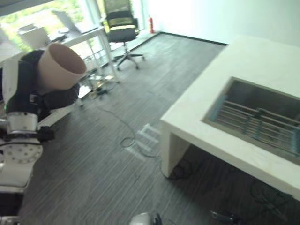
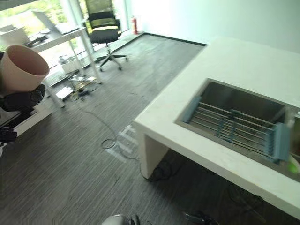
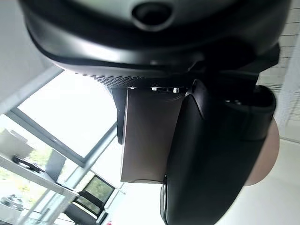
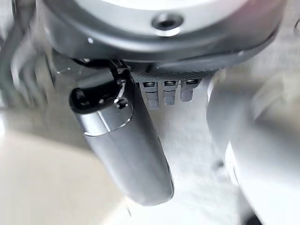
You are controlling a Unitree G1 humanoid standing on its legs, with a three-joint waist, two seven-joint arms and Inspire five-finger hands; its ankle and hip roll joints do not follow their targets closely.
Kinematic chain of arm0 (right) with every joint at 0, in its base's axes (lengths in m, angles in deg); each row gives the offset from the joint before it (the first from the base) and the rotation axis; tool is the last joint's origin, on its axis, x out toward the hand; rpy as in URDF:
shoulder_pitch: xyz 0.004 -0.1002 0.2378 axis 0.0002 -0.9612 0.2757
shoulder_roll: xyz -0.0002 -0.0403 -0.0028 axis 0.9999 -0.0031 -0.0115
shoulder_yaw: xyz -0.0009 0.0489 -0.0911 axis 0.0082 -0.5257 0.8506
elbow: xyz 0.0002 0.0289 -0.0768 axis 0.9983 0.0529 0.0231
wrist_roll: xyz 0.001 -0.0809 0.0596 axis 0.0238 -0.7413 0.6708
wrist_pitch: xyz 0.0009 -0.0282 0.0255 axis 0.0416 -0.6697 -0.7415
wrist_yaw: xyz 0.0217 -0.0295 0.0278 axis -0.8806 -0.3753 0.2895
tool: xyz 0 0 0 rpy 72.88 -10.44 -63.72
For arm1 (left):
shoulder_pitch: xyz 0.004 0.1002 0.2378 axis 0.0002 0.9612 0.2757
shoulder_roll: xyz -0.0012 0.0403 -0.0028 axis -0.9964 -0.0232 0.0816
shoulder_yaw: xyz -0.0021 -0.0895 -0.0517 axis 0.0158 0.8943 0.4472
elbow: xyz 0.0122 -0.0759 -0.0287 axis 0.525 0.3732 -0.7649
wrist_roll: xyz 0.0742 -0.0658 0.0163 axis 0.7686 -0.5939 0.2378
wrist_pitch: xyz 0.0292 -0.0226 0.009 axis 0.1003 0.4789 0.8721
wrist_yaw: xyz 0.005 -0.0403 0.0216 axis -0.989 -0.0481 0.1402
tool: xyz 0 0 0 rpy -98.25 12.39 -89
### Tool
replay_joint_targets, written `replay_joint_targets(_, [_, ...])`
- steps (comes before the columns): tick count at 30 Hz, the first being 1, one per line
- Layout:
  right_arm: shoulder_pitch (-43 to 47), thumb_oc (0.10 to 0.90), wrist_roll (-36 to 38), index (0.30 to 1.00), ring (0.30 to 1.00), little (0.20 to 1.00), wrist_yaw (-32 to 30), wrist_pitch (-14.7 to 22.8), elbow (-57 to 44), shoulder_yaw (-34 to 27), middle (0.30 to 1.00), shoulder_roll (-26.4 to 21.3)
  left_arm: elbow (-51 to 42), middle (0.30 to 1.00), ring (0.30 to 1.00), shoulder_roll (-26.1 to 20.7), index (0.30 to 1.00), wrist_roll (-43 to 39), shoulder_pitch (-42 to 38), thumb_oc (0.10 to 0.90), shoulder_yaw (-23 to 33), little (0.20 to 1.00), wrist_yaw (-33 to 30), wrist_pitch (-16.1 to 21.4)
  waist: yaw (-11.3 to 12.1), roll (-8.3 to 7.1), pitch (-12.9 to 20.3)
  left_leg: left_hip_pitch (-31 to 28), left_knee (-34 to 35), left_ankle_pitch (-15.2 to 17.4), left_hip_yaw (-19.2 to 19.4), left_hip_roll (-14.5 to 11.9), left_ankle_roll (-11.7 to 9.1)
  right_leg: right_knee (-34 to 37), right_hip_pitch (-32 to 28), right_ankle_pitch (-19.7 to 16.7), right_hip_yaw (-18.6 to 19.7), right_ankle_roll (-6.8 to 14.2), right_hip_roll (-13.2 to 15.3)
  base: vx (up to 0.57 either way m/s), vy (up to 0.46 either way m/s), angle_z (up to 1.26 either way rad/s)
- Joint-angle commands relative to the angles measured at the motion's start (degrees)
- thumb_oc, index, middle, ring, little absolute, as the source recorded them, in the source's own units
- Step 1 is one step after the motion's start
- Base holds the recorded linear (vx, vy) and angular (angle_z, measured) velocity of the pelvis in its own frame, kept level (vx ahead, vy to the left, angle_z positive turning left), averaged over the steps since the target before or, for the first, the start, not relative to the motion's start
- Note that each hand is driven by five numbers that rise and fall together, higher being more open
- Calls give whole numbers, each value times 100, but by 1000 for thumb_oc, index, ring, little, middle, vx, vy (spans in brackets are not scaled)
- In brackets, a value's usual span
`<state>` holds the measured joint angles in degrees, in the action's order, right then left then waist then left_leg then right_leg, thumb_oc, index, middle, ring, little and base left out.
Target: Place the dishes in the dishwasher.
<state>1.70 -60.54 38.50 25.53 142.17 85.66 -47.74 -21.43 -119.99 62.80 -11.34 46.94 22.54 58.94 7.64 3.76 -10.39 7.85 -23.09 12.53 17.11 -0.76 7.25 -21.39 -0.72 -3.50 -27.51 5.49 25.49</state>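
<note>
Left robot hand (image 1: 51, 101) is raised high at the left, fingers wrapping a beige cup (image 1: 60, 65) tilted mouth-up, well apart from the table (image 1: 262, 61) with its sunken rack (image 1: 262, 124).

Right robot hand (image 4: 126, 150) is hanging with fingers spread, gripping nothing.

Open floor (image 1: 93, 154) left of white counter (image 1: 262, 56)

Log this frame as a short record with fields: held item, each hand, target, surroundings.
held item: pinkish-beige round cup, raised, mouth tilted towards the counter
left hand: curled round the cup
right hand: holds nothing, thumb extended
target: wire dish rack in a recess of the white counter, apart from the cup
surroundings: black office chair, grey striped floor
</note>
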Motion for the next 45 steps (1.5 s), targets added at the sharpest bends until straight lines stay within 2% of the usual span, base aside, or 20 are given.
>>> replay_joint_targets(1, [91,800,274,900,900,900,108,98,-251,149,900,-135,-518,300,300,-239,300,148,-918,400,459,300,51,534,-391,230,-198,-633,590,177,-303,-210,-478,-258,-185,859,435,396,-993,26,112,106])
replay_joint_targets(3, [136,800,252,900,900,900,120,182,-344,281,900,-109,-443,300,300,-299,300,156,-1168,400,223,300,109,593,-509,212,-259,-593,590,90,-434,-173,-425,-189,-39,885,556,283,-1303,-28,75,126])
replay_joint_targets(6, [197,800,213,900,900,900,113,157,-338,369,900,-137,-474,300,300,-366,300,225,-1417,400,14,300,180,518,-593,120,-243,-591,590,155,-728,-21,-409,309,54,847,819,324,-1631,71,26,132])
replay_joint_targets(10, [227,800,106,900,900,900,214,53,-21,376,900,-329,-602,300,300,-459,300,362,-1570,400,-213,300,248,294,-729,-113,-217,-670,590,296,-1107,409,-361,420,744,917,1413,304,-1948,267,-26,100])
replay_joint_targets(14, [152,800,104,900,900,900,182,-118,120,331,900,-309,-657,300,300,-667,300,355,-1500,400,-146,300,403,130,-735,-179,-250,-909,590,479,-1020,513,-358,420,1187,433,961,430,-1874,414,-43,6])
replay_joint_targets(15, [88,800,114,900,900,900,154,-172,130,299,900,-306,-649,300,300,-719,300,344,-1525,400,-149,300,428,75,-787,-167,-253,-992,590,525,-911,463,-347,420,1213,451,801,377,-1837,433,-64,1])
replay_joint_targets(19, [-5,800,229,900,900,900,90,-214,252,167,900,-367,-637,300,300,-674,300,338,-1671,400,-329,300,479,113,-898,-101,-204,-1332,590,593,-930,438,-444,420,1108,643,802,208,-1989,335,-60,12])
replay_joint_targets(21, [-32,800,276,900,900,900,143,-171,266,112,900,-426,-612,300,300,-636,300,333,-1778,400,-431,300,467,131,-945,-85,-155,-1672,590,218,-892,441,-656,420,993,803,757,64,-2029,292,-54,46])
replay_joint_targets(23, [-69,800,345,900,900,900,213,-138,255,110,900,-499,-618,300,300,-637,300,291,-1860,400,-477,300,466,137,-943,-103,-137,-1865,560,-638,-917,439,-937,420,881,966,756,-73,-2028,331,-83,46])
replay_joint_targets(24, [-86,800,303,900,900,900,257,-138,259,109,900,-568,-581,300,300,-607,300,137,-2003,400,-472,300,589,137,-901,-180,-202,-1126,-497,-1062,-689,255,-1149,420,673,1166,777,-250,-1956,403,11,37])
replay_joint_targets(25, [-49,800,292,900,900,900,308,-180,383,95,900,-611,-523,300,300,-583,300,96,-2160,400,-543,300,693,177,-826,-209,-286,-630,-285,-935,-591,131,-1046,420,558,1243,871,-244,-1902,368,95,10])
replay_joint_targets(28, [61,800,121,900,900,900,351,-229,519,78,900,-674,-508,300,300,-527,300,184,-2141,400,-574,300,638,180,-752,-203,-387,-505,553,-1014,-616,2,-1031,420,463,1304,1157,-179,-1879,267,269,-24])
replay_joint_targets(31, [168,800,-13,900,900,900,351,-272,620,161,900,-707,-703,300,300,-317,300,442,-1836,400,-393,300,506,29,-546,-48,-480,432,590,-1146,-1261,-337,-1248,420,281,1488,1636,-107,-2006,276,397,-69])
replay_joint_targets(33, [161,800,19,900,900,900,318,-247,623,193,900,-702,-793,300,300,-187,300,602,-1662,400,-261,300,513,43,-487,-25,-460,638,590,-1137,-1355,-423,-1276,420,166,1568,1746,-83,-1956,224,335,-112])
replay_joint_targets(35, [159,800,274,900,900,900,164,-224,565,130,900,-618,-785,300,300,-46,300,679,-1570,400,-150,300,621,215,-509,23,-356,550,590,-985,-1116,-452,-1218,420,79,1615,1653,-3,-1808,182,366,-113])
replay_joint_targets(37, [96,800,530,900,900,900,49,-171,502,-22,900,-503,-741,300,300,-36,300,768,-1525,400,-162,300,650,321,-548,104,-268,314,590,-717,-1334,-208,-1025,420,-83,1606,1715,45,-1762,267,408,-64])
replay_joint_targets(40, [14,800,445,900,900,900,-16,-61,378,-72,900,-365,-693,300,300,-66,300,779,-1462,400,-183,300,601,386,-581,236,-252,92,590,-555,-1306,-162,-789,311,-302,1432,1462,69,-1743,252,307,27])
replay_joint_targets(43, [-32,800,306,900,900,900,-3,-44,210,-17,900,-289,-689,300,300,-148,300,751,-1359,400,-149,300,507,277,-589,306,-311,-143,590,-408,-1164,-153,-599,-603,-13,1141,1169,124,-1497,181,220,0])
replay_joint_targets(44, [-57,800,137,900,900,900,86,-47,139,51,900,-261,-641,300,300,-227,300,768,-1314,400,-144,300,442,150,-591,264,-367,-342,590,-270,-1044,-98,-499,-1249,256,1039,1141,161,-1352,251,170,-19])
replay_joint_targets(45, [-49,800,45,900,900,900,102,-40,121,91,900,-261,-622,300,300,-246,300,777,-1312,400,-159,300,383,102,-614,228,-391,-394,590,-224,-1038,-61,-472,-1237,349,1054,1220,166,-1458,252,92,-29])
